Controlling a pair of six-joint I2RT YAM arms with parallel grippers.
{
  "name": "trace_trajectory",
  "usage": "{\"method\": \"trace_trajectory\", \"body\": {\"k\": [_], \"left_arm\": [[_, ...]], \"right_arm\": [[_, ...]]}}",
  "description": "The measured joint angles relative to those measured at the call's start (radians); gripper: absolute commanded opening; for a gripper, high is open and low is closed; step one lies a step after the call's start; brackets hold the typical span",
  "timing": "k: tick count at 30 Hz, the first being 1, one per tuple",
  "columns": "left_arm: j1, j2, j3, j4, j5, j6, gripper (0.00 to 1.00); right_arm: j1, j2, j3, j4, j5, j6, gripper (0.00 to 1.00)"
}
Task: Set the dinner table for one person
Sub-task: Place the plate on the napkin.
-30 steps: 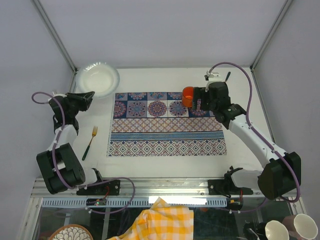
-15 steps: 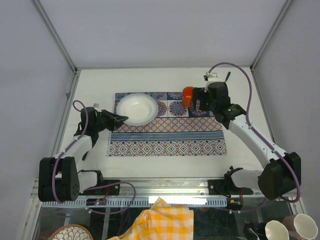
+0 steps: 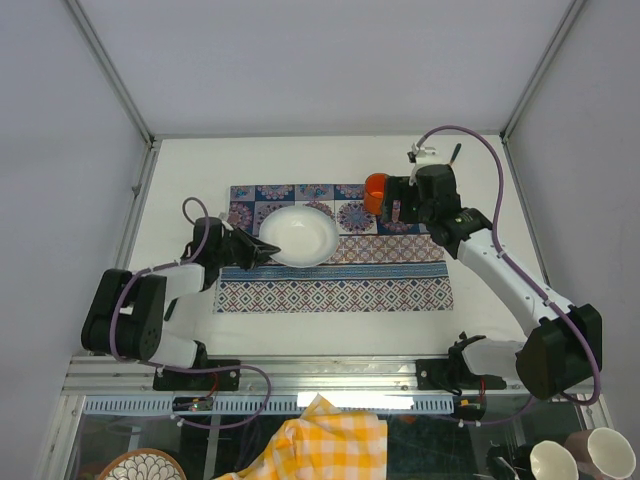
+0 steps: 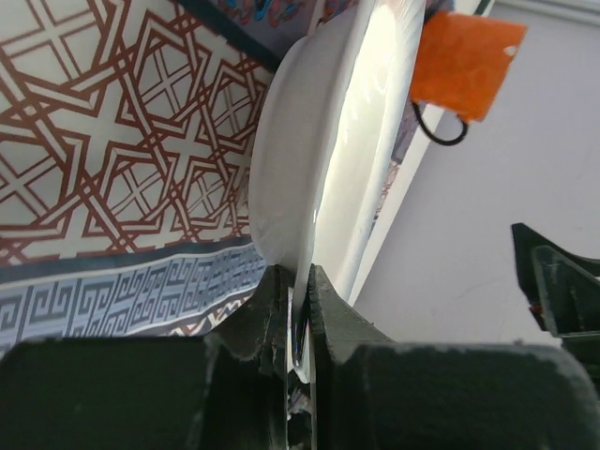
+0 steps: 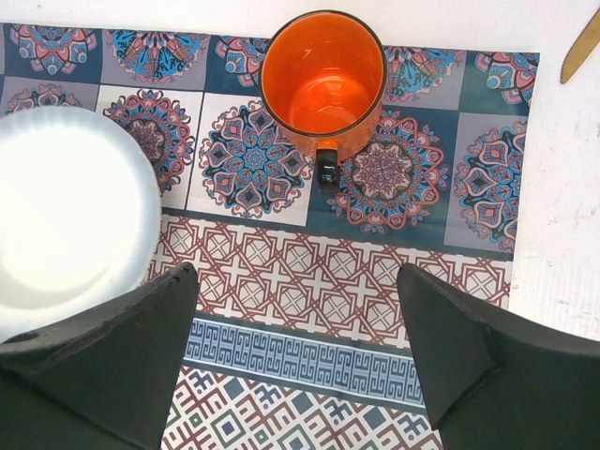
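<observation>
Landmark: the patterned cloth (image 3: 335,280) lies flat in the middle of the dinner table (image 3: 300,160), the white top under everything.
White bowl: the white bowl (image 3: 297,236) is over the left part of the cloth, in its far half. I cannot tell whether it already rests on the cloth or is a little lifted.
Left gripper: the left gripper (image 4: 298,281) reaches in from the cloth's left edge, and its fingers (image 4: 274,300) are pressed together on the bowl's near-left rim, pinching it.
Orange mug: the orange mug (image 5: 323,80) stands upright on the far strip of the cloth, right of the bowl and apart from it (its dark handle points toward the near side).
Right gripper: the right gripper (image 5: 295,281) hangs above the cloth just beside the mug, its fingers spread wide with nothing between them.
Other: a yellowish utensil tip (image 5: 581,45) lies on the white top past the cloth's far right corner. I cannot say which utensil it is.
Step in hand: I judge it is the placing of the bowl at the centre of the cloth.
Next move: the bowl should come flat on the cloth, and then the left fingers must part and draw back toward the left edge without dragging the rim. After that the cutlery needs to be brought beside the cloth.
</observation>
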Motion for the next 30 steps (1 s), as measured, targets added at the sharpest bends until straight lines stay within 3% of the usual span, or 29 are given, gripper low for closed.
{"method": "trace_trajectory", "body": {"k": [14, 21, 30], "left_arm": [[-0.167, 0.248, 0.069, 0.234, -0.006, -0.047, 0.00], [-0.257, 0.261, 0.070, 0.265, -0.035, -0.076, 0.00], [-0.269, 0.261, 0.070, 0.262, -0.055, -0.066, 0.00]], "right_arm": [[0.000, 0.000, 0.000, -0.037, 0.027, -0.011, 0.91], [0.000, 0.000, 0.000, -0.047, 0.034, -0.016, 0.91], [0.000, 0.000, 0.000, -0.049, 0.034, -0.018, 0.92]]}}
